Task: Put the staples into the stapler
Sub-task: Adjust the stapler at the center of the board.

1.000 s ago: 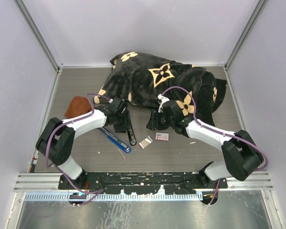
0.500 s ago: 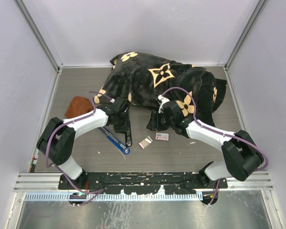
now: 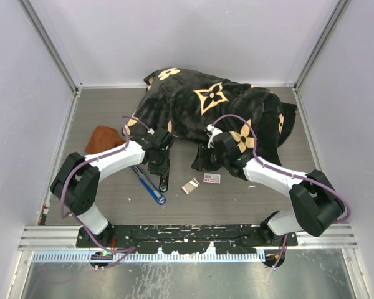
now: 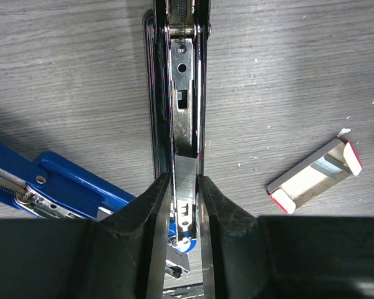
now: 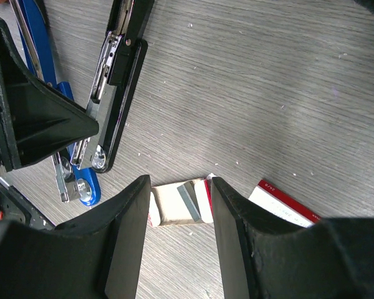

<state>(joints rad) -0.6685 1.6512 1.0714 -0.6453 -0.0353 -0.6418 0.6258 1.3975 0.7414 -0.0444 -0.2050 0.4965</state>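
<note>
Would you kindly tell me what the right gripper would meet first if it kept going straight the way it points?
Most likely the open staples tray, which lies on the table straight ahead of the right gripper, framed by its open jaws; the gap to it is unclear.

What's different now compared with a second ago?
The left fingers narrowed onto the black stapler at its metal rail and swung its near tip leftward. The blue stapler beside it slid slightly toward the near edge. The right fingers, open above the staples, and the patterned cloth stayed put.
</note>
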